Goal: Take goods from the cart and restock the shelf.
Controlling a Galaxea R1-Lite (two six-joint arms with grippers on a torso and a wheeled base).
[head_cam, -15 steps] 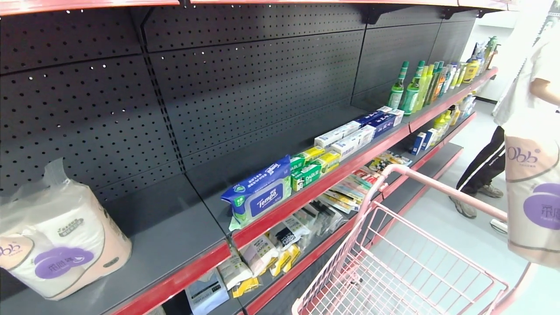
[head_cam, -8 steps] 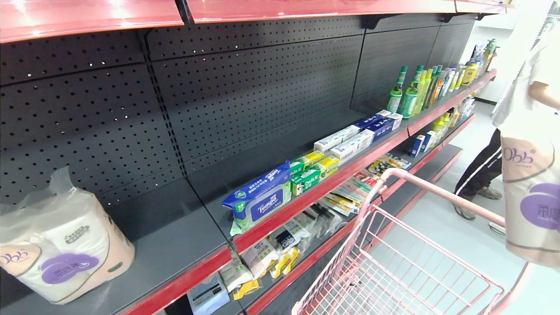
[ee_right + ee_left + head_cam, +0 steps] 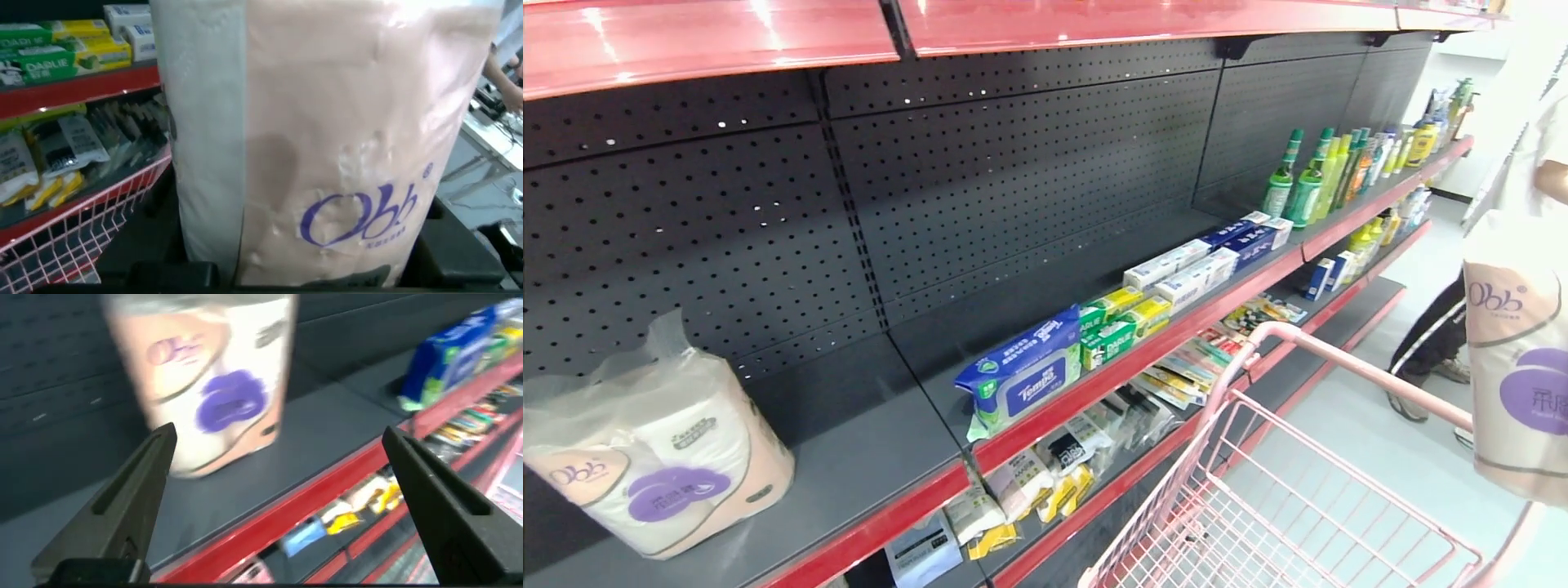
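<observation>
Held pack (image 3: 1515,367) of tissue rolls hangs at the robot's far right, over the cart's (image 3: 1339,359) right side, long axis upright, print side facing the camera; the right tool (image 3: 315,261) is pinching it, dark fingers (image 3: 462,241) showing on either side of the wrap low down; shelf (image 3: 866,457) target lies forward and to the left of that pack, across the cart; bare stretch of the middle board sits between the shelf pack (image 3: 662,465) at the far left and the wipes (image 3: 1025,380) near the middle; shelf pack stands upright, back near the pegboard, well apart from the wipes; left tool (image 3: 278,514) is spread wide with nothing between its fingers, pointed at the shelf pack just ahead, above the board's red front edge; judgement: right arm owns the move, must carry the pack leftward and forward over the cart rim, keep it upright, and set it beside the shelf pack; left arm is nearer that spot but holds nothing.
</observation>
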